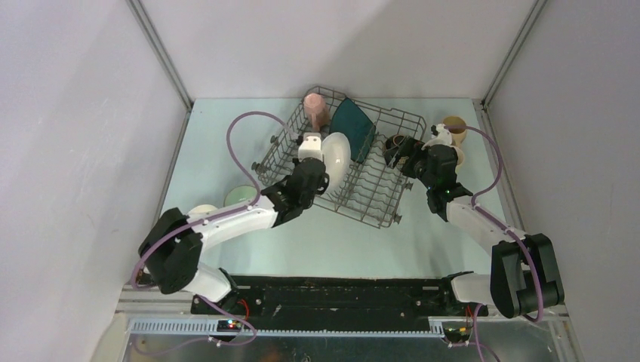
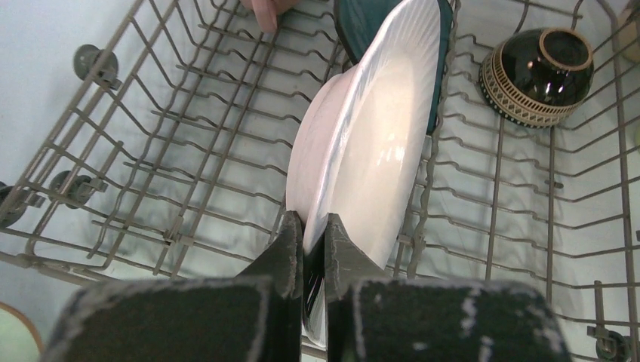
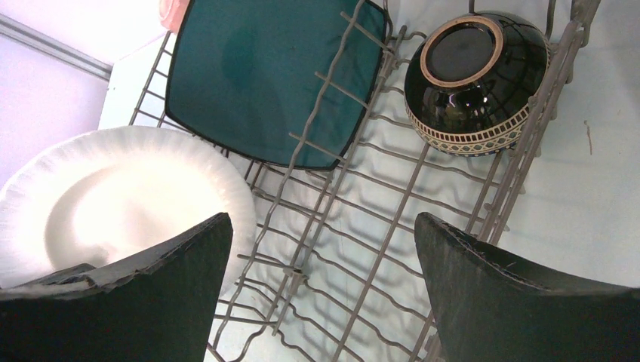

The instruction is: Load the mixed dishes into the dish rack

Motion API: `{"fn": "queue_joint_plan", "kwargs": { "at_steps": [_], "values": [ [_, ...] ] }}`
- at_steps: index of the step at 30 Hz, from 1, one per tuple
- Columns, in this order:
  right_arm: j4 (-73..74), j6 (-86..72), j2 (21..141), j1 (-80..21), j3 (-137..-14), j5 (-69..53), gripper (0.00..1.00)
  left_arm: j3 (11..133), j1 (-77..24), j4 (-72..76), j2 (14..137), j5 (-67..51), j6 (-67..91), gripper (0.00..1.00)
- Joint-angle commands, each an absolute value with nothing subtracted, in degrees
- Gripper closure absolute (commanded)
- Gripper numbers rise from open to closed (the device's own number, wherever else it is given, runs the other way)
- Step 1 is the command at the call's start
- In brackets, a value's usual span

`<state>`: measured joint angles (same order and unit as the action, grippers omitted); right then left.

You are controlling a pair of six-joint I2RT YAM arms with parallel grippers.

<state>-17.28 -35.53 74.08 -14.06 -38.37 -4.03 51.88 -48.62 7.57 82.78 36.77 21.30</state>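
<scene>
The grey wire dish rack [image 1: 375, 219] lies at the back middle of the table. The white round plate [image 2: 370, 136] stands on edge between its tines. My left gripper [image 2: 313, 226] is shut on that plate's lower rim. Behind it leans the dark teal square plate [image 3: 264, 75], and the pink mug [image 1: 315, 109] stands at the rack's far corner. The dark brown bowl [image 3: 475, 72] lies upside down at the rack's right end. My right gripper [image 3: 323, 226] hangs open over the rack's right part, with nothing between its fingers.
A pale green bowl [image 1: 240, 196] and a white bowl [image 1: 202, 211] sit on the table left of the rack, by my left arm. A tan mug [image 1: 454, 124] stands right of the rack, behind my right wrist. Grey walls close in both sides.
</scene>
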Motion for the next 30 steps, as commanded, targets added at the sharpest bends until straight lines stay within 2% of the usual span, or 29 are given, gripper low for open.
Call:
{"fn": "queue_joint_plan", "kwargs": {
  "at_steps": [1, 6, 13, 15, 16, 17, 18, 20, 24, 30],
  "values": [
    [-19.69, -34.86, 73.02, -14.29, -38.32, -3.07, 0.07, 58.27, -48.62, 6.88, 84.51, 35.77, 23.69, 1.0],
    [-19.77, -34.89, 73.08, -14.34, -38.32, -3.25, 0.07, 62.82, -48.65, -0.32, 88.01, 35.0, 24.1, 0.99],
    [-19.74, -34.68, 73.04, -14.39, -38.32, -3.31, 0.07, 69.1, -48.61, -14.4, 91.81, 33.68, 26.16, 0.85],
    [-19.57, -34.22, 72.83, -14.52, -38.32, -2.7, 0.07, 69.91, -48.6, -17.04, 92.58, 32.88, 26.4, 0.78],
    [-19.46, -34.0, 72.76, -14.77, -38.32, -2.28, 0.07, 69.82, -48.65, -17.53, 92.78, 32.32, 26.53, 0.67],
    [-19.44, -33.92, 72.57, -14.81, -38.32, -2.15, 0.07, 69.67, -48.63, -18.14, 93.08, 32.07, 26.58, 0.62],
    [-19.43, -33.81, 72.57, -14.95, -38.32, -2.05, 0.07, 69.45, -48.61, -18.43, 93.17, 31.88, 26.82, 0.5],
    [-19.5, -33.69, 72.64, -15.17, -38.32, -1.98, 0.06, 69.29, -48.6, -19.01, 93.27, 31.78, 27.02, 0.37],
    [-19.39, -33.47, 72.7, -15.14, -38.32, -1.8, 0.05, 69.9, -48.48, -20.17, 92.87, 32.23, 26.91, 0.29],
    [-18.42, -33.53, 72.02, -15.5, -38.32, -0.25, 0.03, 69.69, -47.0, -23.24, 89.68, 31.41, 25.19, 0.23]
  ]
}}
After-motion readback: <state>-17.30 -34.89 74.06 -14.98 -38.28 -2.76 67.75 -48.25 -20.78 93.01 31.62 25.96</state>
